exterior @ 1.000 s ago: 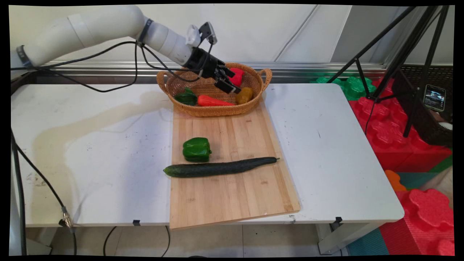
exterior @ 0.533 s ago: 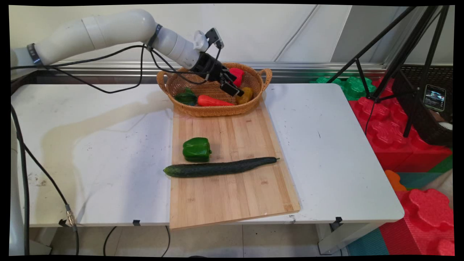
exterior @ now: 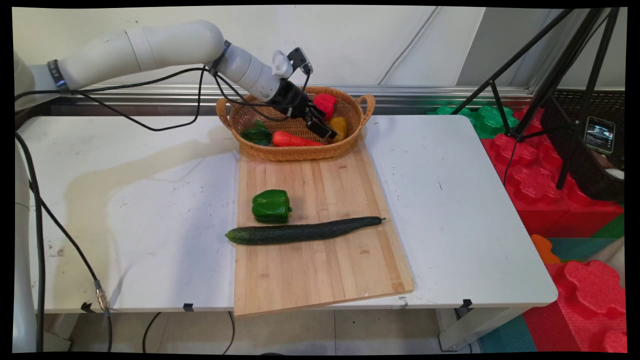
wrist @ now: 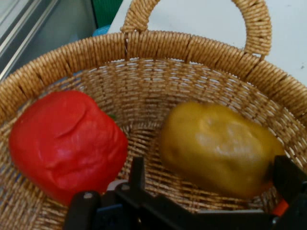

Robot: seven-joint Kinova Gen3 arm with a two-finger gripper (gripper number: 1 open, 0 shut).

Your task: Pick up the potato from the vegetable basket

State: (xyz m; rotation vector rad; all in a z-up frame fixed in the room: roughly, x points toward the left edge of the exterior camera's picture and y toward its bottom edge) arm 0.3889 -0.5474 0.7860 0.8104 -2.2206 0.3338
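**A:** What is the claw nearest to?

**B:** A yellow bell pepper [wrist: 220,148]. It is lying on its side on the floor of a woven wicker basket [wrist: 192,45], towards the basket's right end. The black claw [wrist: 211,164] is reaching down into the basket at a slant from the upper left.

**A:** Is the claw gripping it?

**B:** No. Its two fingers are standing spread wide, and in the hand view the pepper is sitting between them, one finger showing at each side. Whether either finger is touching the skin, I cannot tell. The skin is looking smooth and rounded, so by my judgement it would be slippery to pinch at its ends and steadier across its broad middle.

**A:** What is lying beside it?

**B:** A red bell pepper [wrist: 67,139] is sitting just beside it, nearer the basket's far wall. Further left in the basket, a long orange-red vegetable [exterior: 292,140] and a dark green pepper [exterior: 256,134] are lying near each other.

**A:** And beyond the basket?

**B:** The basket is resting on the far end of a wooden cutting board [exterior: 315,270]. Near the board's middle, another green bell pepper [exterior: 271,206] is standing close behind a long cucumber [exterior: 300,231] that is lying across the board. The board is sitting on a white counter [exterior: 450,200], overhanging its near edge a little.
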